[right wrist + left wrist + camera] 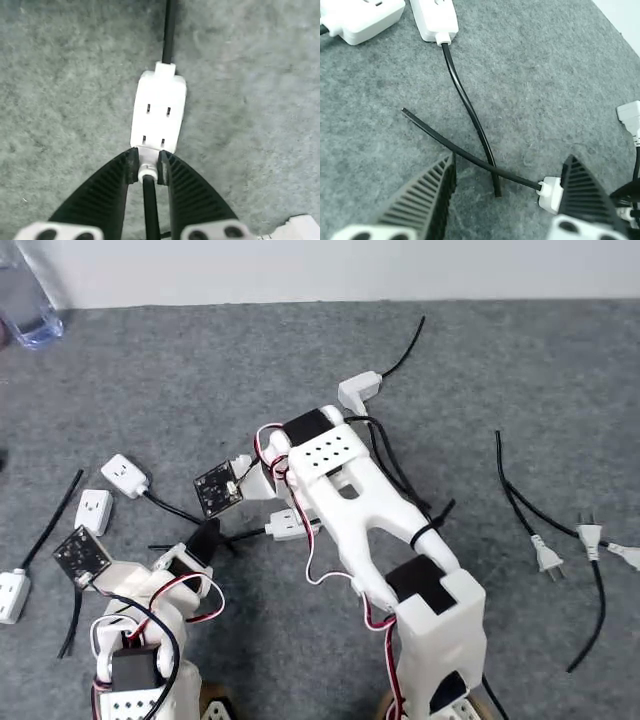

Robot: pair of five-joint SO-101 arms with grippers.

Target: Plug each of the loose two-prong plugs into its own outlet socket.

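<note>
1. The plug point(148, 169) you are working on is pinched in your right gripper point(147, 155). The fingers are almost closed, with only the plug between them.
2. The plug's front touches the end of a white outlet point(159, 112). You cannot see the prongs, so I think it is in or nearly in. I cannot tell if it is all the way in.
3. The plug and the outlet lie flat in one straight line. The plug's front points into the outlet, and its black cord point(149, 205) runs back between the fingers. From above, this line runs across the table point(480, 360), and the plug points toward your left arm's side.
4. This pair sits in the middle of the table, near your left gripper point(510, 160).
5. Your left gripper is wide open and holds nothing. The outlet's short cord point(435, 136) lies on the table between its fingers.
6. I think a lot is left to do. Some loose plugs point(548, 558) lie well apart on the right side. Some free outlets point(125, 475) wait on the left side.
</note>
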